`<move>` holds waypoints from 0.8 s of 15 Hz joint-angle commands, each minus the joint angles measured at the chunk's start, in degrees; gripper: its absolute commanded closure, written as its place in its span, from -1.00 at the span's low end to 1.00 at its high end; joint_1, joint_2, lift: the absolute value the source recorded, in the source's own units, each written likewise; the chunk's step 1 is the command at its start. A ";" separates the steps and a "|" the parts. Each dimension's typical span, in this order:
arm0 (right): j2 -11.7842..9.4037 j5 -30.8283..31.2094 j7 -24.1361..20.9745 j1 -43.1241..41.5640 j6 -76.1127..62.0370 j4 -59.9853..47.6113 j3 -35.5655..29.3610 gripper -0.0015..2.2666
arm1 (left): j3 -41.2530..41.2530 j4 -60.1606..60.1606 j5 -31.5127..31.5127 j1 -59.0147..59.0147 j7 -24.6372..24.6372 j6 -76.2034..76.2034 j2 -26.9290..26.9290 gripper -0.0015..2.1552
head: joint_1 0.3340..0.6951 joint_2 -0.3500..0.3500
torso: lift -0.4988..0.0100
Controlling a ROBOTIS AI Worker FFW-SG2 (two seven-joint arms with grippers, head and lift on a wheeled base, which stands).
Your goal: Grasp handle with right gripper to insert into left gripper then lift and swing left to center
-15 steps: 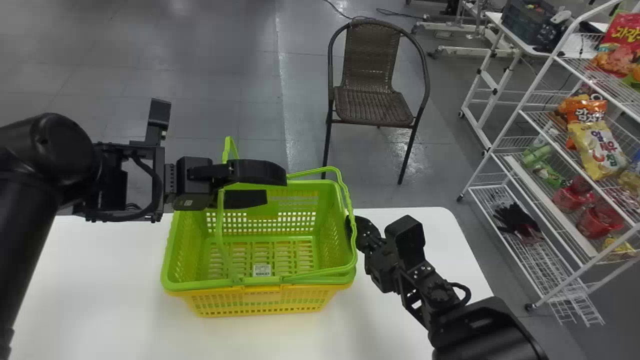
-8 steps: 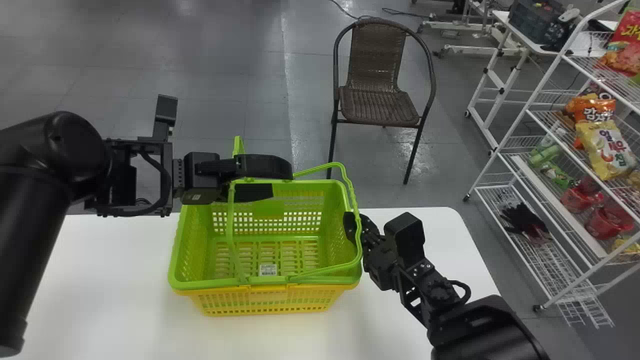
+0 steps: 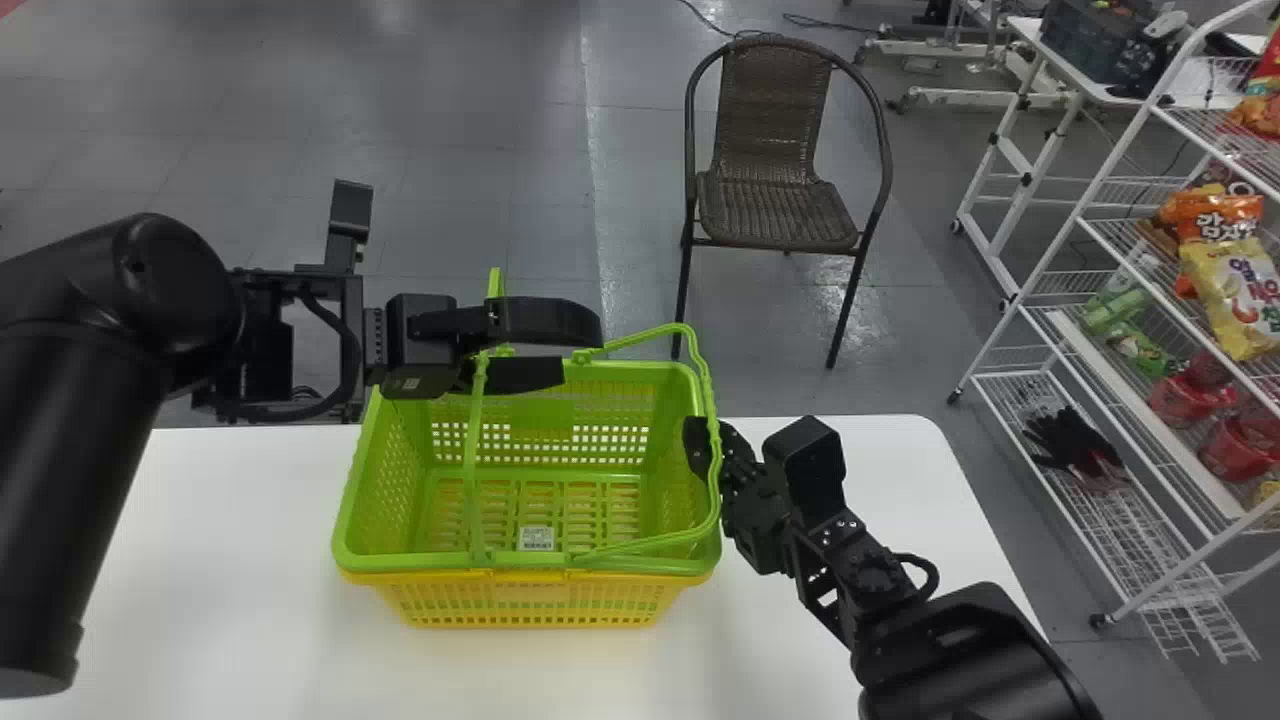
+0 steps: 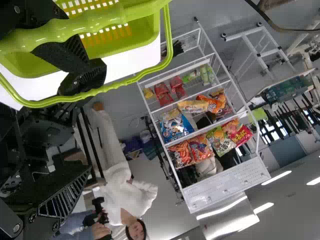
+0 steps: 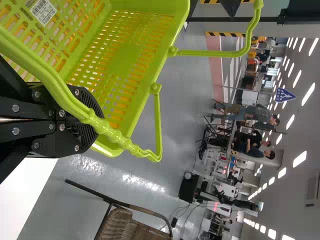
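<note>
The green basket [image 3: 540, 440] sits in a yellow one, both handles raised. My left gripper [image 3: 578, 350] stands open over its far side. The left handle [image 3: 473, 440] passes below the upper finger and in front of the lower finger's base. In the left wrist view a thick handle bar [image 4: 92, 25] crosses near my left gripper [image 4: 85, 120], whose fingers are well apart. My right gripper [image 3: 695, 445] is by the basket's right rim, with the right handle [image 3: 714, 450] crossing it. In the right wrist view my right gripper [image 5: 95, 125] is shut behind the handle bar [image 5: 80, 111].
The white table [image 3: 250, 520] lies beneath the basket. A brown chair [image 3: 770, 205] stands on the floor beyond the table. At the right is a white wire shelf [image 3: 1060, 260] with snack bags [image 3: 1230, 290] and gloves [image 3: 1070, 440].
The head view has turned left. The basket and my right gripper have shifted left relative to the table. My left gripper has barely moved over the basket and sits slightly higher in view.
</note>
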 commanded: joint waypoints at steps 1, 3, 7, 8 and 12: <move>0.20 0.08 0.00 -0.11 0.40 -0.64 0.35 0.99 | 0.25 0.08 0.10 0.27 -0.06 0.00 0.17 -0.88 | 1.00 -0.34 | 0.96; 0.20 0.08 0.00 -0.02 0.58 -0.90 0.44 0.99 | 0.43 0.08 0.19 0.70 -0.23 0.00 0.26 -0.88 | 1.00 -0.33 | 0.96; 0.20 0.08 0.00 0.59 0.93 -2.13 0.61 0.99 | 0.52 0.08 0.10 1.41 -0.41 0.00 0.43 -0.88 | 1.00 -0.31 | 0.96; 0.20 0.08 0.00 0.68 1.46 -2.57 0.88 0.99 | 0.52 0.08 0.10 1.50 -0.41 0.00 0.43 -0.88 | 1.00 -0.31 | 0.96; 0.46 0.08 0.00 0.68 2.51 -3.98 1.93 0.99 | 0.60 0.08 0.02 1.50 -0.50 0.00 0.43 -0.88 | 1.00 -0.28 | 0.96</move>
